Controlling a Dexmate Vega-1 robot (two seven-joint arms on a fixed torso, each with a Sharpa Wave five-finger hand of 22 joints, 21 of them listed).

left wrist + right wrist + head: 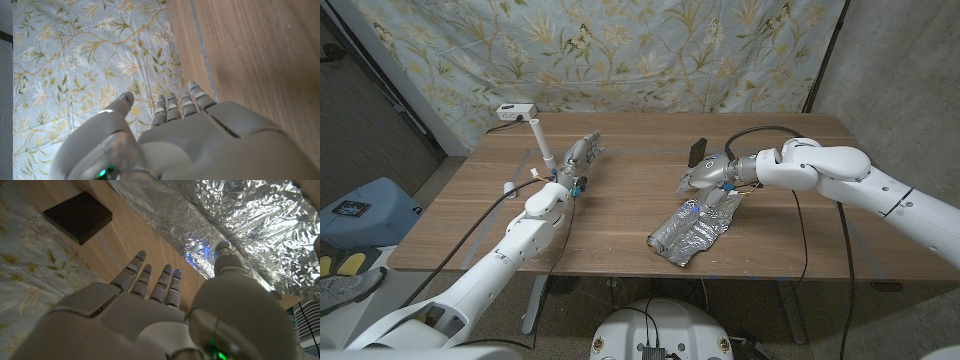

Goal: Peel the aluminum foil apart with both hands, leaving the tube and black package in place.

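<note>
I stand at a wooden bench (620, 215), seen from above, with a flowered cloth (650, 50) hanging across the top of the frame.

The aluminum foil (695, 232) lies crumpled in the lower middle of the head view, right of centre, close to the bench's front edge. Something blue shows at its upper end; I cannot tell what it is. The black package (697, 152) sits just above the middle of the frame, apart from the foil. A white tube (542, 140) stands tilted at upper left.

My right hand (712, 172) reaches in from the right edge and hovers at the foil's upper end, between the foil and the package. In the right wrist view, my fingers (150, 277) are straight and spread, the thumb pointing toward the foil (250, 230), and they hold nothing. The black package (78, 215) shows in that picture's upper left corner.

My left hand (580, 155) sits left of centre, near the tube and well apart from the foil. In the left wrist view its fingers (180, 102) are extended over the bench toward the cloth, spread and empty.

I judge that peeling has not begun: this is the approach. Next I would bring my left hand across to the foil's near side, pinch a loose edge with each hand, then pull the two apart. The right hand needs care not to nudge the package beside it.
</note>
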